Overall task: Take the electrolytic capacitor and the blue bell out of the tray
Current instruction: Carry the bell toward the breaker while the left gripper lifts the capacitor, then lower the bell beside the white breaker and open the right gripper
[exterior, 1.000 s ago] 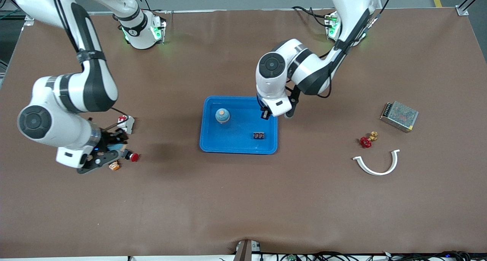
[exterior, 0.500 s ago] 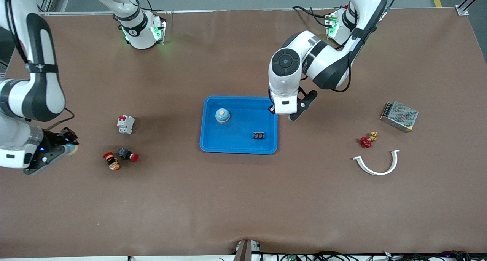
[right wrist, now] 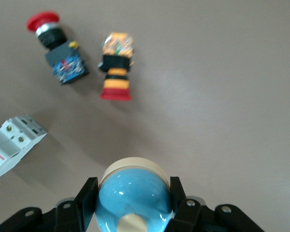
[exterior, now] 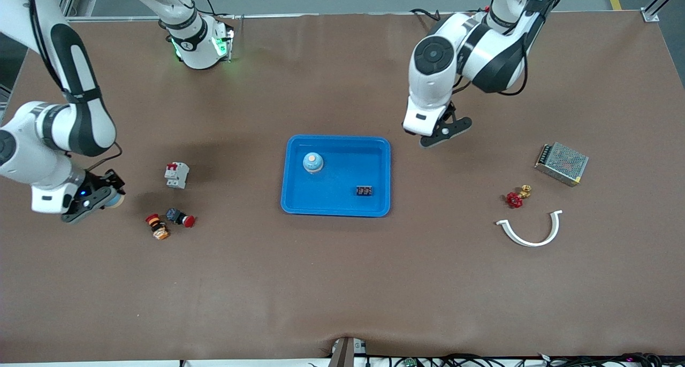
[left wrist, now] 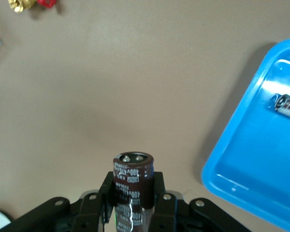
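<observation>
My left gripper (exterior: 440, 134) is shut on a dark brown capacitor (left wrist: 132, 176), held upright over bare table beside the blue tray's (exterior: 299, 196) corner, toward the left arm's end. My right gripper (exterior: 107, 198) is shut on a light blue bell (right wrist: 134, 195) with a cream rim, over the table at the right arm's end, beside the push buttons. Another blue bell (exterior: 312, 162) stands in the tray. A small dark capacitor (exterior: 365, 190) lies in the tray and also shows in the left wrist view (left wrist: 287, 104).
A white breaker (exterior: 176, 175), a red-capped button (exterior: 180, 218) and an orange button (exterior: 158, 227) lie near my right gripper. A red valve (exterior: 514, 199), a white curved piece (exterior: 530, 232) and a metal power supply (exterior: 561, 163) lie toward the left arm's end.
My left gripper has risen off the tray and moved toward its base with the capacitor. My right gripper has left the buttons with the bell and now sits toward the right arm's end.
</observation>
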You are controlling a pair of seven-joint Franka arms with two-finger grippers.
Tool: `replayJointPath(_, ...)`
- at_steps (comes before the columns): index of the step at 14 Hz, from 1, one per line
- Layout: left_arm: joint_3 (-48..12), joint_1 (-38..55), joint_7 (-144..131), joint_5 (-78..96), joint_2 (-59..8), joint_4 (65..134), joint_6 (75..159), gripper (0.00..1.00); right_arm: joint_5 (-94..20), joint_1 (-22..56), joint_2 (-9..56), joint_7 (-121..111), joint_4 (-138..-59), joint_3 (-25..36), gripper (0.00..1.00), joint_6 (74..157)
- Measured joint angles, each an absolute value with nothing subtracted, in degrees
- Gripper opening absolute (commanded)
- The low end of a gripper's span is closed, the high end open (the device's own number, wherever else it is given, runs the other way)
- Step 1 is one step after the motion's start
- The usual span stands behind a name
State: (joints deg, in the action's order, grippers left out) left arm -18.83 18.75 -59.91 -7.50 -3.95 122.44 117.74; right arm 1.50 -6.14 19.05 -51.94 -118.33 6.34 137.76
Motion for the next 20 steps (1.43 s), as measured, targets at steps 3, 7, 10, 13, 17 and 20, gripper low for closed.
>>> replayJointPath(3,-18.8,16.7,-51.5,-7.5,1.1,130.9,123.0,0.0,1.1,-6.4,18.1,-51.9,-123.3,6.3,0.13,141.9)
replayJointPath(7,-18.7,12.3,-38.3,-7.5,1.7,134.6,124.8,0.0,1.0,-6.5,18.1,-51.9,-128.7,6.4,0.13,148.4)
replayJointPath(10,-18.7,10.1,-33.3,-7.5,1.7,136.9,129.0,0.0,1.0,-6.5,18.1,-51.9,-129.0,6.3,0.13,148.7)
replayJointPath(13,-18.7,9.0,-31.3,-7.5,1.7,140.2,135.1,0.0,1.0,-6.5,18.4,-51.9,-129.4,6.3,0.13,150.0)
replayJointPath(17,-18.7,8.7,-29.4,-7.2,1.7,144.4,142.4,0.0,1.0,-6.5,19.1,-52.0,-129.8,6.3,0.13,150.7)
replayJointPath(20,-18.6,6.5,-25.2,-7.1,1.7,146.9,145.5,0.0,1.0,-6.5,19.6,-52.0,-129.8,6.3,0.13,151.0)
